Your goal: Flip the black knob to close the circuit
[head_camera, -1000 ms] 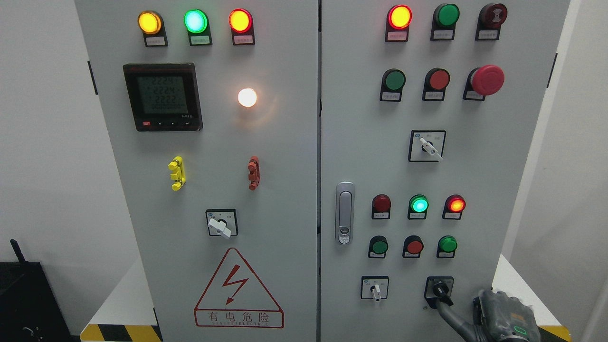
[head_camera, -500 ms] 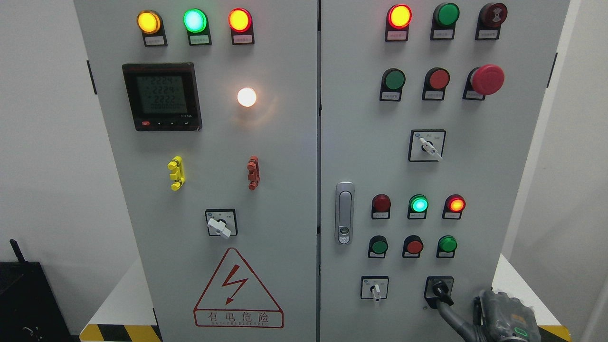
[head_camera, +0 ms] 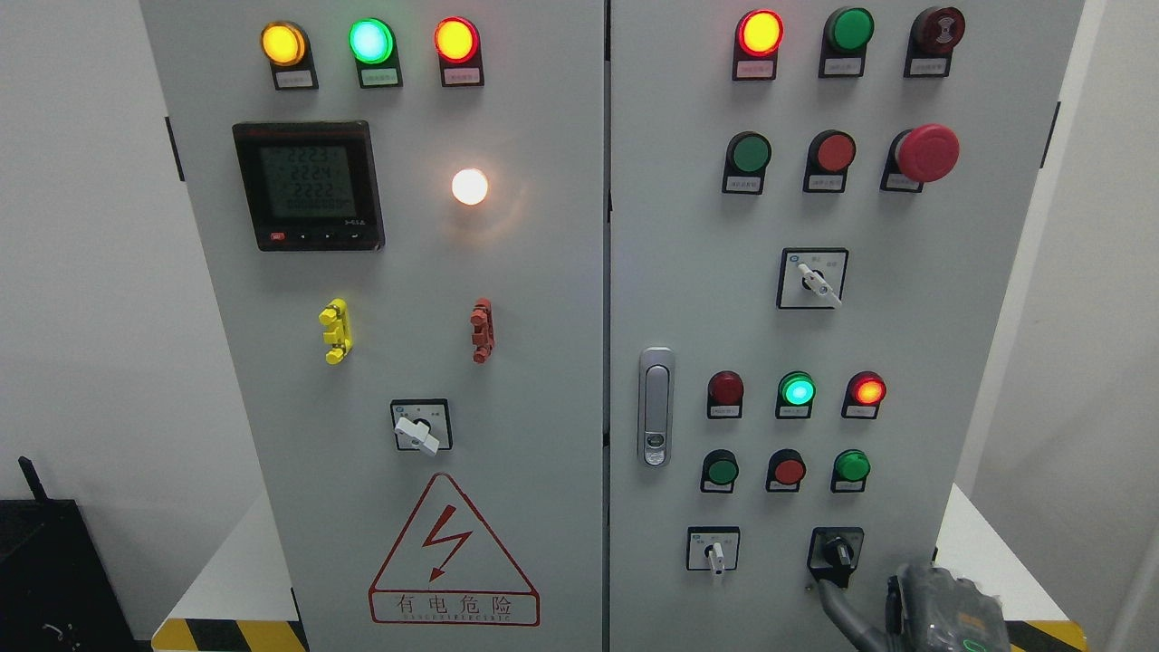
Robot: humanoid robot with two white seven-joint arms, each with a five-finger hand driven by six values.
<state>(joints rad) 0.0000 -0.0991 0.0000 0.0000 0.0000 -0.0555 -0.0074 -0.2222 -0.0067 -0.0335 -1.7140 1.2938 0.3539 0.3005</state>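
right hand (head_camera: 942,611) enters at the bottom right corner, grey shell mostly cut off by the frame edge. one grey finger (head_camera: 838,611) reaches up and left from it, tip touching the lower edge of the black knob (head_camera: 838,551). only that finger is visible extended; cannot tell whether the others are curled or spread, and nothing is gripped. black knob sits directly above the fingertip, on the bottom row of the right cabinet door (head_camera: 905,317), pointer angled slightly down-right. white selector switch (head_camera: 715,552) is on the same row, to the left of the fingertip, well apart. above the finger: row of three pushbuttons, then three indicator lamps with the green lamp (head_camera: 797,391) and the red lamp (head_camera: 867,391) lit. door handle (head_camera: 656,407) is up and left of the finger. red mushroom stop button (head_camera: 925,152) is far above. left arm is not visible.
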